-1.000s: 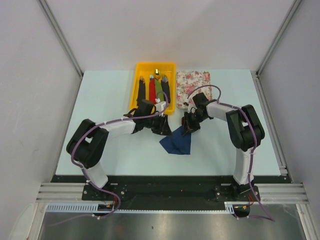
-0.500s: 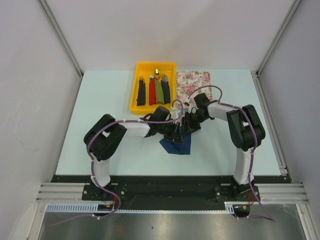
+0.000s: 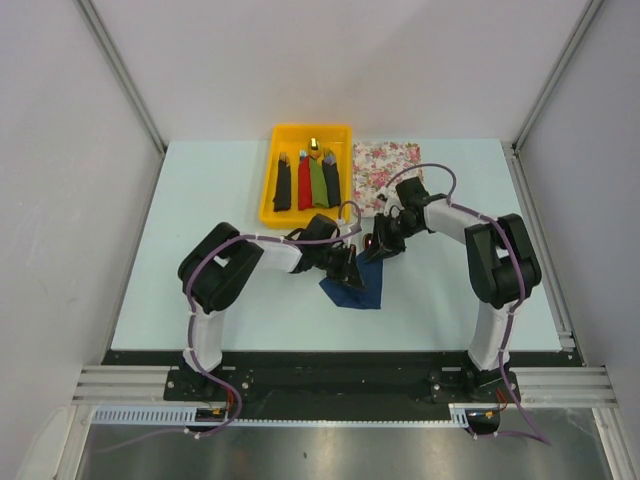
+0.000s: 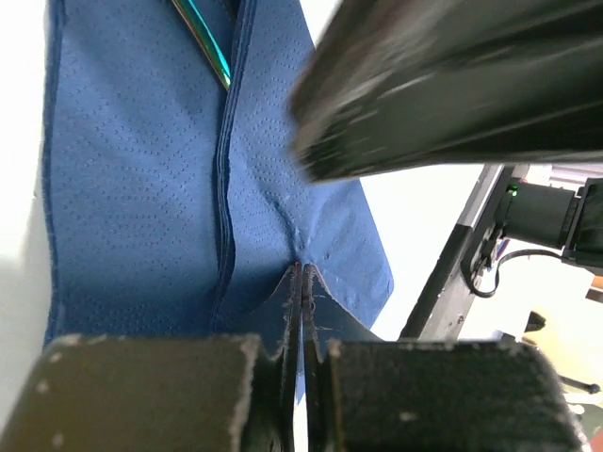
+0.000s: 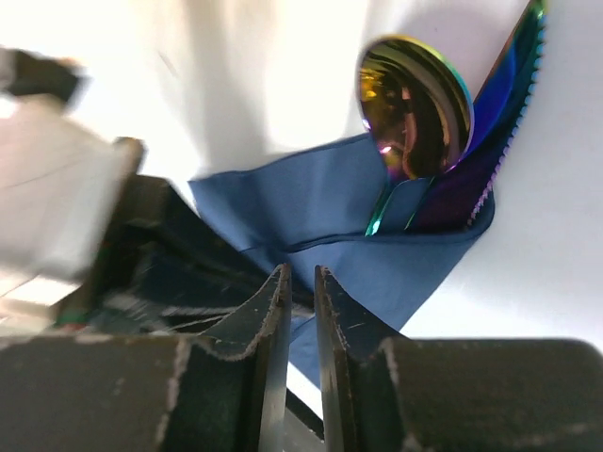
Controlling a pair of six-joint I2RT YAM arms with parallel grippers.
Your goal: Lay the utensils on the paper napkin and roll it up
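Centre of the overhead view: dark navy-blue paper napkin [image 3: 365,292] on the pale counter [image 3: 200,200], slim iridescent metal utensils [image 5: 415,104] poking from its fold. Your left claw [image 4: 301,275] is clenched on the puckered paper. Your right claw [image 5: 300,282] looks almost clenched; whether it grips anything is unclear.

A yellow tray [image 3: 267,200] of coloured bundles [image 3: 310,182] sits beside a floral mat [image 3: 385,165].

Overhead light is even and bright; the table [image 3: 200,200] is sharp, with soft, short shadows. In the left wrist view a dark shape [image 4: 452,85] at upper right is badly blurred, while the paper napkin [image 4: 141,188] is crisp. The right wrist view blows out white at top, and the spoon [image 5: 415,104] throws gold glare.
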